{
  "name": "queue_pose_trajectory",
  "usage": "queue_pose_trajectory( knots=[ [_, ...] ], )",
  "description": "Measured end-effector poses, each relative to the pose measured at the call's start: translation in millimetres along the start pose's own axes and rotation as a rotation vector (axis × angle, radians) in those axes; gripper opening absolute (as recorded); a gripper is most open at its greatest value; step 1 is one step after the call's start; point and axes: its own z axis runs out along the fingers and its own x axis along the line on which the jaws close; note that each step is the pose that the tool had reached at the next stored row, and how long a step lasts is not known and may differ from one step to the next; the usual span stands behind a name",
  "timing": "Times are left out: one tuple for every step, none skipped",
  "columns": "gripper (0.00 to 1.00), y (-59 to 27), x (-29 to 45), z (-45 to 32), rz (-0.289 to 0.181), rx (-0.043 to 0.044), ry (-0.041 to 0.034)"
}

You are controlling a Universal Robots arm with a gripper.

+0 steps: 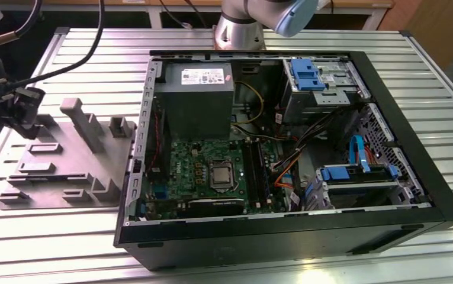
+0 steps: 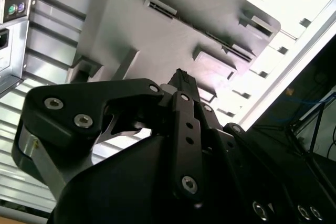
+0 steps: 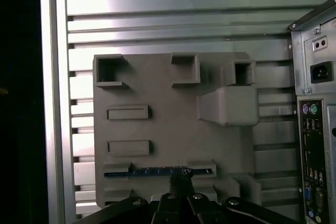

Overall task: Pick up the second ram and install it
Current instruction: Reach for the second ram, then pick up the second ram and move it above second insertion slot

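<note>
Okay, the second ram (image 3: 152, 171) sits on its edge in a narrow slot of the grey fixture plate (image 3: 168, 129). The slot runs along the plate edge opposite its row of square pockets (image 3: 184, 69), with the strip's long axis pointing toward the PC case (image 3: 311, 51). It is likely parked that way so its upper edge stays free for a pinch from above. It is not installed yet. The plate lies flat on the slatted table (image 1: 329, 38), toward the table edge at the exterior view's left and just beside the case. The case lies on its side with the cover off, so the motherboard (image 1: 202, 171) faces up, probably for straight-down insertion. In the first wrist view the gripper (image 3: 181, 178) lines up over the strip. I cannot tell how far open it is, or whether it holds or even touches the ram. In the exterior view the tool points down over the plate. The arm base (image 1: 242, 26) stands at the far table edge behind the case, and the arm reaches round to the plate side.
</note>
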Motion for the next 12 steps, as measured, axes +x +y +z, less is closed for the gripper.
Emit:
queue_pose_trajectory(
  knots=[
    [0.1, -0.9, 0.8, 1.6, 0.0, 0.0, 0.0],
    [0.1, -1.8, 1.7, 3.2, 0.0, 0.0001, 0.0001],
    [0.1, -2.7, 2.5, 4.8, 0.0, -0.0001, -0.0001],
    [0.1, -3.5, 3.3, 6.3, 0.0, 0.0, 0.0],
    [0.1, -4.3, 4.1, 7.7, 0.0, 0.0, 0.0],
    [0.1, -5.0, 4.9, 9.1, 0.0, 0.0001, 0.0],
    [0.1, -5.5, 5.5, 10.1, 0.0, 0.0, 0.0],
    [0.1, -5.5, 5.5, 10.6, 0.0, -0.0002, -0.0002],
    [0.1, -5.5, 5.5, 10.5, 0.0, -0.0001, 0.0],
    [0.1, -5.5, 5.6, 10.5, 0.0, -0.0002, 0.0],
    [0.1, -5.5, 5.6, 10.5, 0.0, -0.0014, 0.0001],
    [0.1, -5.5, 5.6, 10.5, 0.0, -0.0024, 0.0002]
  ],
)
